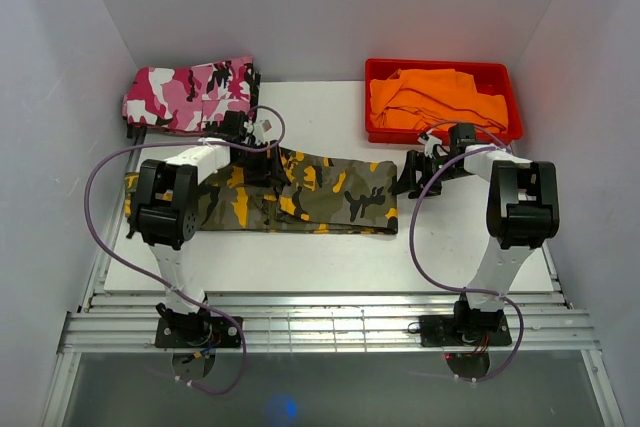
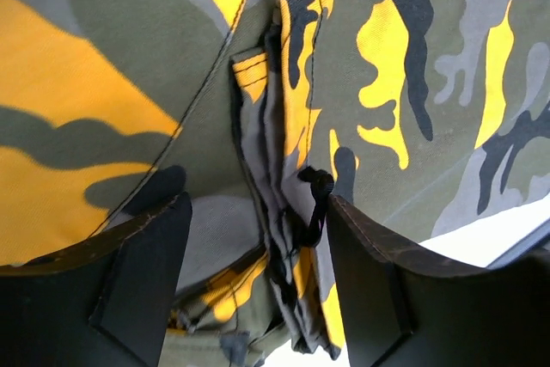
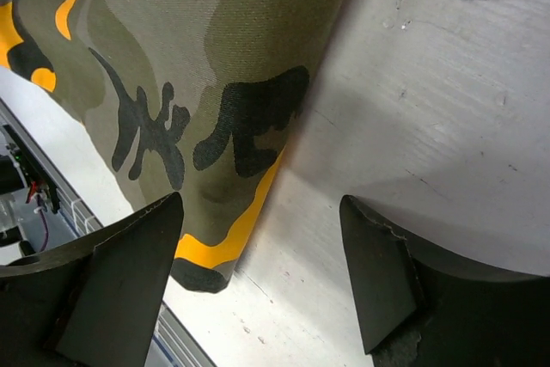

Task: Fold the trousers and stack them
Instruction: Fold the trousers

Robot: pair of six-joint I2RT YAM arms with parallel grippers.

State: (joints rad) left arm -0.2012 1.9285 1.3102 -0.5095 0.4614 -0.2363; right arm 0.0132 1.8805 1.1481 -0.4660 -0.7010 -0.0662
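Olive, yellow and black camouflage trousers (image 1: 300,195) lie lengthwise across the white table, folded in half along their length. My left gripper (image 1: 262,165) is open and low over their middle; in the left wrist view (image 2: 258,272) a bunched fold with a black drawstring (image 2: 314,204) lies between the fingers. My right gripper (image 1: 412,179) is open just off the trousers' right end; the right wrist view (image 3: 258,272) shows that end (image 3: 215,109) and bare table between the fingers. Pink camouflage trousers (image 1: 190,95) lie folded at the back left.
A red bin (image 1: 505,82) at the back right holds orange trousers (image 1: 435,99). White walls close in the table on three sides. A slatted metal rail (image 1: 320,327) runs along the near edge by the arm bases.
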